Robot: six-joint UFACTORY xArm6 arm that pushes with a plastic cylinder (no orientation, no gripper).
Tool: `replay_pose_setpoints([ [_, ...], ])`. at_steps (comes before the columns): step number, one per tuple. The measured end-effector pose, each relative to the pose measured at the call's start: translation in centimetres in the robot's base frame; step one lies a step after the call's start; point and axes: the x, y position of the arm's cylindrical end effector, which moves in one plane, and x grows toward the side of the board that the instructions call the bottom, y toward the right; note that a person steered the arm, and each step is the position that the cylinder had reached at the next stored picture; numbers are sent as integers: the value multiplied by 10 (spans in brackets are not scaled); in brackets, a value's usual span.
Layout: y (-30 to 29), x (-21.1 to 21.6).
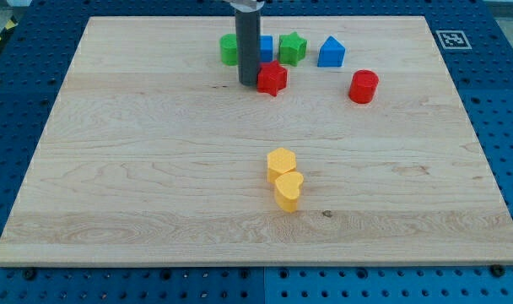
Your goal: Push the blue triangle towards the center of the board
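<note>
Blue triangle [331, 52]: small solid block, apparently a triangular prism with its peak towards the view's top; resting flat on the surface, near the view's top edge, right of centre.

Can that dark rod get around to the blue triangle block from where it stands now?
Probably yes. My tip sits left of the red star, while the blue triangle stands further right. The green star and red star lie between, so I would likely swing round them to reach its far side.

My tip [248, 83] sits just left of the red star [272, 78]; the blue triangle [331, 52] lies further right, near the board's [138, 186] top.
</note>
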Motion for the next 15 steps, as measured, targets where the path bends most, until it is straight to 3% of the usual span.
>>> replay_pose_setpoints([
  [3, 157, -2],
  [4, 169, -3],
  [8, 189, -76],
  [12, 122, -42],
  [15, 83, -51],
])
